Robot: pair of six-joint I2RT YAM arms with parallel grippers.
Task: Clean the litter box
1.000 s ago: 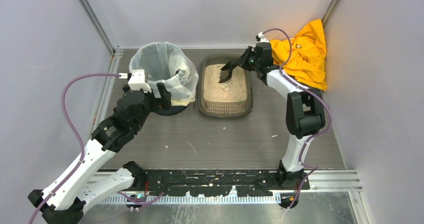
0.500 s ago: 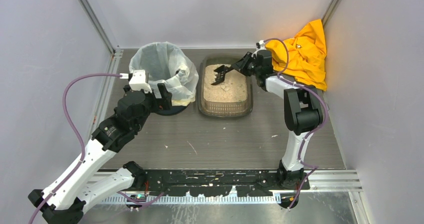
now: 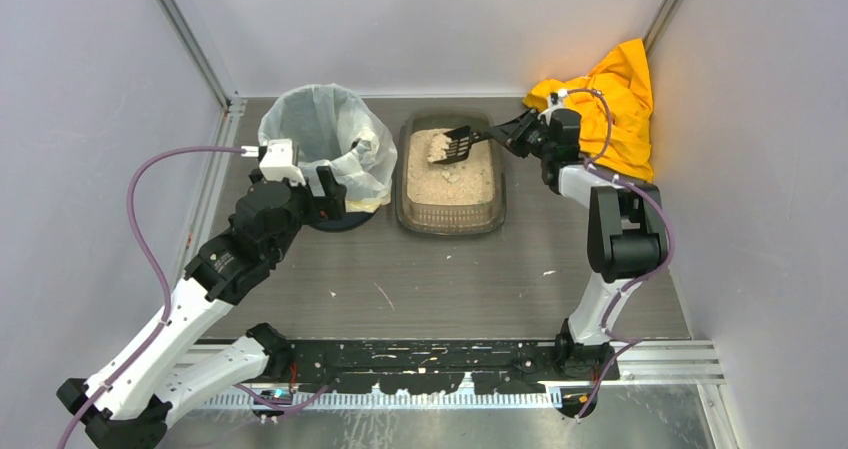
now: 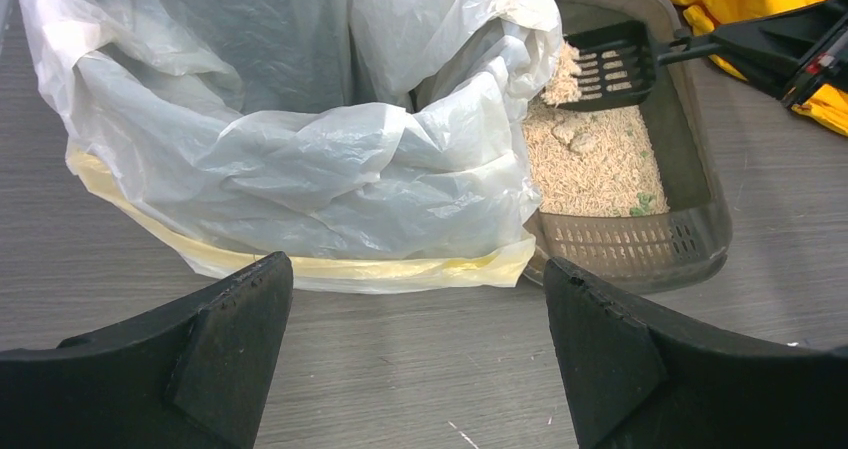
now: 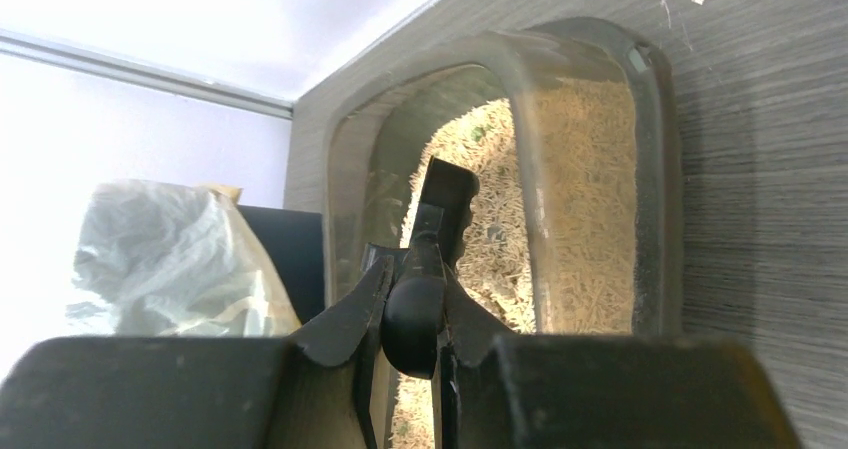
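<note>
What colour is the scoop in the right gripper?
The scoop is black, clearest in the left wrist view.

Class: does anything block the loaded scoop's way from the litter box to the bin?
Nothing separate does: only the litter box's own wall and the bin's raised rim; the left gripper sits clear.

Logged as a robotics lab test cell: plain pale panel walls (image 3: 420, 29) and aluminium frame posts (image 3: 190, 44) box in a grey wood-grain table (image 3: 450, 279). I see the left arm (image 3: 200, 279) and right arm (image 3: 615, 239) bolted to a black mounting rail (image 3: 440, 354) at its near edge. The litter box (image 3: 450, 221) and lined bin (image 3: 300, 119) are household items set on the bench.
</note>
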